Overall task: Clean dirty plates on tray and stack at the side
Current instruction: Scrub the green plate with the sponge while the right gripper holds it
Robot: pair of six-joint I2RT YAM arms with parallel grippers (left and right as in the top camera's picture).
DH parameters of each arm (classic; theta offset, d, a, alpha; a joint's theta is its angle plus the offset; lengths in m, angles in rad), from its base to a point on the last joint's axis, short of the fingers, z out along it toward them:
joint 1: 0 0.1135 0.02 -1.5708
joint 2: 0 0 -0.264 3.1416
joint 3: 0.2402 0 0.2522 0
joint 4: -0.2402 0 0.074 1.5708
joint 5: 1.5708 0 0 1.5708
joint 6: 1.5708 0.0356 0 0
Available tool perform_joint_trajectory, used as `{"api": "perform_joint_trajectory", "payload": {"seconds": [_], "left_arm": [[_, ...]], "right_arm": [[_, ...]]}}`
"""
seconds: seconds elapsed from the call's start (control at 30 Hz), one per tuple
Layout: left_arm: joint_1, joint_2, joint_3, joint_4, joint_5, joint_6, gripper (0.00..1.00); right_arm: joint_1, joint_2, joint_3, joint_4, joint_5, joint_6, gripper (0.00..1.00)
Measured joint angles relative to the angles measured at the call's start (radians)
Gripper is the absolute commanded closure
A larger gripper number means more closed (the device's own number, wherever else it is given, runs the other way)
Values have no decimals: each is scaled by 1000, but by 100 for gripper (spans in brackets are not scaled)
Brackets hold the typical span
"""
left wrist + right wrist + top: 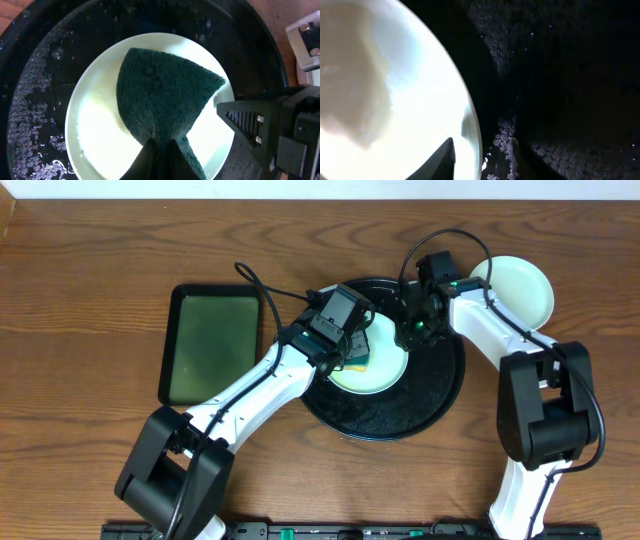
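On speckled black tray (432, 402), pale glossy plate (386, 376)

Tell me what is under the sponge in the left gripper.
A pale plate, lying on the black tray. The sponge covers the plate's middle, so any dirt there is hidden.

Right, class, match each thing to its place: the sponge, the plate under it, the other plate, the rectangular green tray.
Things:
1. sponge
2. plate under the sponge
3. other plate
4. rectangular green tray

Places:
A. on the table, off to the right of the round black tray
B. pinched in the left tool
C. on the table, left of the round black tray
D. on the round black tray

Pairs: 1-B, 2-D, 3-A, 4-C
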Motion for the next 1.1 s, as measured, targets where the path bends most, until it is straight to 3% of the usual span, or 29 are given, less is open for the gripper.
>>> {"api": "perform_joint_trajectory", "payload": {"seconds": [0.17, 0.4, 0.5, 0.63, 0.77, 0.93, 1.1], "left_arm": [[0, 0, 0, 0, 0, -5, 93], [-11, 27, 0, 8, 0, -98, 93], [-24, 72, 0, 50, 1, -148, 92], [-42, 154, 0, 145, 3, -204, 92], [-52, 204, -1, 206, 1, -233, 93], [-62, 209, 2, 168, -65, -230, 93], [-77, 204, 22, 56, -242, -195, 93]], "right_arm": [[0, 13, 0, 8, 0, 9, 92], [2, 13, 0, 34, -7, 12, 90], [2, 13, 0, 47, -4, 16, 84], [2, 13, 0, 55, -6, 12, 99], [2, 13, 0, 53, -11, 21, 99], [2, 13, 0, 51, -16, 21, 99], [6, 13, 0, 51, -21, 25, 99]]}}
